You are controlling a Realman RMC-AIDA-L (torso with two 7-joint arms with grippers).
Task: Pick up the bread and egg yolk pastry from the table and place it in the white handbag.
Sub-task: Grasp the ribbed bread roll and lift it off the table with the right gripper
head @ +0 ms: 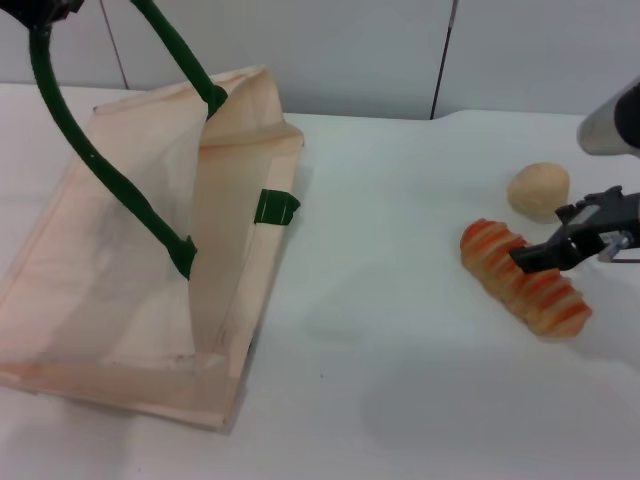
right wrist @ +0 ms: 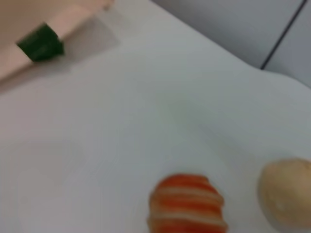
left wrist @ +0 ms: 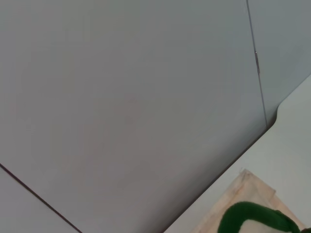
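- Head view, left half of the frame: the white handbag (head: 140,290) lies on the white table (head: 400,380) with its mouth propped open and one side raised.
- One green handle (head: 95,160) runs from the bag's face to the upper left corner of the frame, where my left gripper (head: 45,10) sits at the very edge. Its fingers are nearly closed. A second handle (head: 180,50) rises from the bag's top edge toward the same corner.
- A small green tab (head: 275,207) shows on the bag's right edge.
- Head view, right side: the bread (head: 525,278) lies on the table at a slant, one end toward upper left, the other toward lower right.
- My right gripper (head: 560,250) comes in from the right edge and sits over the middle of the bread. One dark finger (head: 540,255) lies across the loaf's top; the fingers look spread apart, not clamped on it.
- The egg yolk pastry (head: 538,190) rests on the table just above the bread in the frame, apart from it and from the gripper.
- Right wrist view: the bread (right wrist: 187,204) is at the bottom centre, the pastry (right wrist: 286,194) at the lower right, the bag's edge and green tab (right wrist: 41,43) at the upper left.
- Left wrist view: a grey wall panel (left wrist: 121,97) fills most of the frame; a bag corner (left wrist: 248,194) and a loop of green handle (left wrist: 252,216) show at the lower right.
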